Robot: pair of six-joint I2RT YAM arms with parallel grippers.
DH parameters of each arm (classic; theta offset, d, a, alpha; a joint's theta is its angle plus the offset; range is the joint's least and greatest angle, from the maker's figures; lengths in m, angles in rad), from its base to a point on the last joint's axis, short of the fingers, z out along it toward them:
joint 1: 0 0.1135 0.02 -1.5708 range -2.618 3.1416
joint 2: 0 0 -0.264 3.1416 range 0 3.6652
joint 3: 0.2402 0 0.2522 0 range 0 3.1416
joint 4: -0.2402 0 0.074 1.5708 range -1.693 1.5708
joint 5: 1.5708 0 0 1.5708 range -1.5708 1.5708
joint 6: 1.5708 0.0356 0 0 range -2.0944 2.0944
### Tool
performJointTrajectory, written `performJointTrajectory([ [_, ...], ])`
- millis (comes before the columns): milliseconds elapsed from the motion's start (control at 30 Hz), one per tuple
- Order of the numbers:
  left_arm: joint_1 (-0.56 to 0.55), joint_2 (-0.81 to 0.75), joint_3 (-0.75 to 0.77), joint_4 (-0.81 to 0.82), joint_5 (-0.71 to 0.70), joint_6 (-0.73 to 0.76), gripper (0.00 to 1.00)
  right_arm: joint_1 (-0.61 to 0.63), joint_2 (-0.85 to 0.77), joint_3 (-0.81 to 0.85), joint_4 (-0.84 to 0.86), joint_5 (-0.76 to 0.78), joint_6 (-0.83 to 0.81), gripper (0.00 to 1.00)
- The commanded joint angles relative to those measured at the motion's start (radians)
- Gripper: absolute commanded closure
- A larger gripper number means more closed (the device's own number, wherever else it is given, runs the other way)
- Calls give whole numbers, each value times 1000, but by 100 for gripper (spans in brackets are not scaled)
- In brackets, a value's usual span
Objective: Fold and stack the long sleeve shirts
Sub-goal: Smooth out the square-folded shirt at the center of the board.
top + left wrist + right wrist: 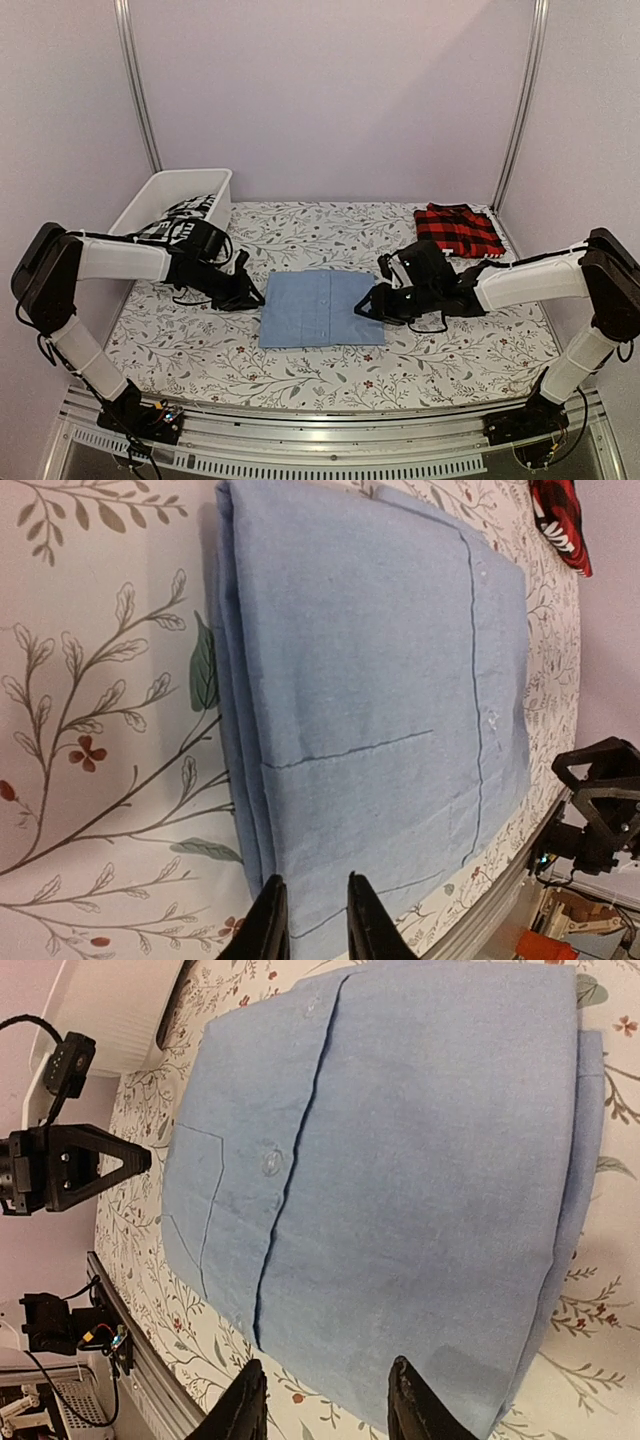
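Shirt (322, 308) of plain light blue, folded into a flat rectangle at the middle of the floral surface (190, 345), a gripper at each side

The left gripper (248, 296) sits at the shirt's left edge; its wrist view shows the jaws only narrowly parted over the near corner of the layered fold, and whether they touch the cloth cannot be told. The right gripper (366, 305) is at the right edge, its jaws spread wider above the cloth's border, the button placket and chest pocket showing beyond. The red-and-black plaid shirt (458, 228) lies folded at the far right corner, well apart from the blue one. A white bin (150, 195) at the far left holds black-and-white cloth (185, 215)
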Motion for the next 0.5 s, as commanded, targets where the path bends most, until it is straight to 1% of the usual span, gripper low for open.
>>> performJointTrajectory([
  [0,6,-30,-14,17,7,-5,78,65,-25,-59,-21,19,44,60],
  [233,13,-30,-9,6,15,1,78,85,-6,-204,84,12,144,61],
  [400,26,-33,-25,2,28,7,77,89,-16,-220,86,11,168,61],
  [467,33,-36,-33,5,38,8,75,92,-37,-210,67,17,167,61],
])
